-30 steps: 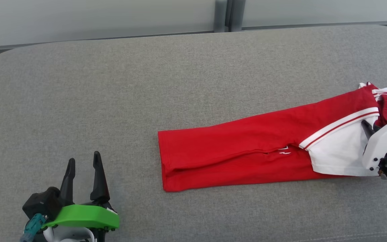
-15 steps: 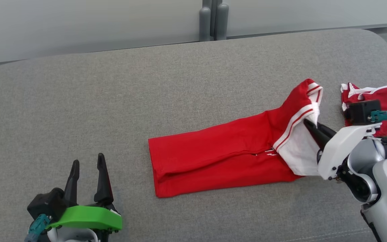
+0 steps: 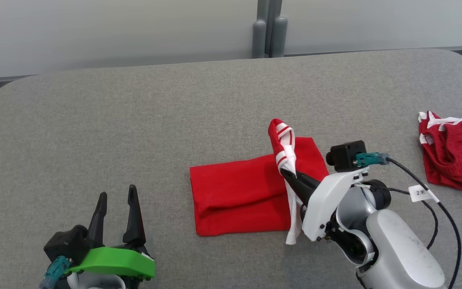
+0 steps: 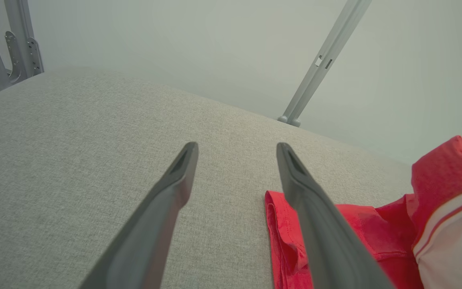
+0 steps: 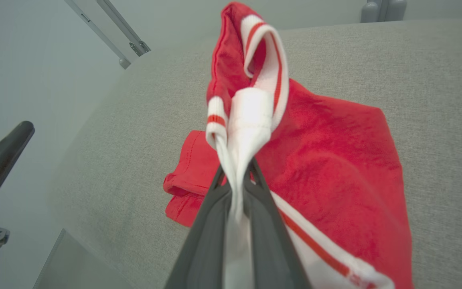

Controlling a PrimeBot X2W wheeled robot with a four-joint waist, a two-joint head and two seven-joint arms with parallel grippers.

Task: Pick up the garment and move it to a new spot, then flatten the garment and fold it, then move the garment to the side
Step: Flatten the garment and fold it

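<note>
The garment (image 3: pixel 239 196) is red with white striped trim and lies on the grey cushion (image 3: pixel 134 120), its right end lifted and carried over the rest. My right gripper (image 3: pixel 285 173) is shut on that white-and-red end, which bunches above the fingertips (image 5: pixel 237 176); red cloth (image 5: pixel 335 160) spreads beneath. My left gripper (image 3: pixel 116 194) stands open at the lower left, apart from the cloth. Between its spread fingers (image 4: pixel 235 146) there is bare cushion, and the garment's folded edge (image 4: pixel 279 233) lies just right of them.
A second red garment (image 3: pixel 455 156) with white trim lies crumpled at the cushion's right edge. A grey post (image 3: pixel 269 28) stands behind the cushion against a pale wall. A black cable (image 3: pixel 435 204) loops off my right wrist.
My right gripper has swept left with the garment's striped end, folding the long red strip over itself to about half its length. The head camera shifted too. The left gripper stayed open and still.
</note>
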